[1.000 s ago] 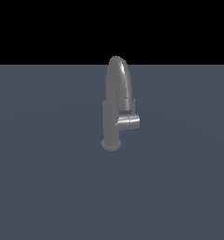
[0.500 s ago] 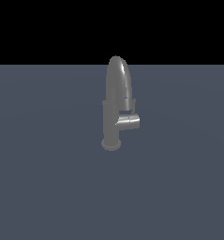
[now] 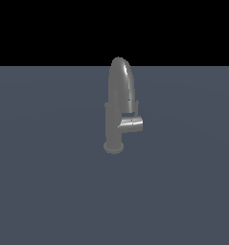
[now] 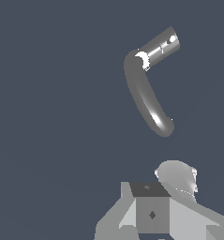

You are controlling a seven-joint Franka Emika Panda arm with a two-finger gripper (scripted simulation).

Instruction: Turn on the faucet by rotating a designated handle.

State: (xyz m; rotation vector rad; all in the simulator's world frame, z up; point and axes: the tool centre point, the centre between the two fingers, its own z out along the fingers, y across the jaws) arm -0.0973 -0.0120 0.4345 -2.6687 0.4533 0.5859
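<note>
Faucet (image 3: pixel 115 119): smooth grey metal, upright cylindrical body on a round base flange, tall arched spout curving downward; stands on the counter well away from every edge.
Handle (image 3: pixel 131 124): short stubby cylinder with a glossy highlight, projecting sideways toward the exterior view's right.
Counter (image 3: pixel 44 182): flat, matte slate-blue.
Gripper (image 4: pixel 151 213): blocky pale-grey body apart from the faucet; fingers unseen, so its opening cannot be judged.

Exterior view: low, level, mid-distance, facing faucet (image 3: pixel 117 115) nearly end-on, handle (image 3: pixel 131 124) toward exterior view's right. Wrist view: looks steeply down from above, nearer. Shared: faucet (image 4: pixel 146 93), handle (image 4: pixel 161 46), slate-blue counter (image 3: pixel 44 191).
</note>
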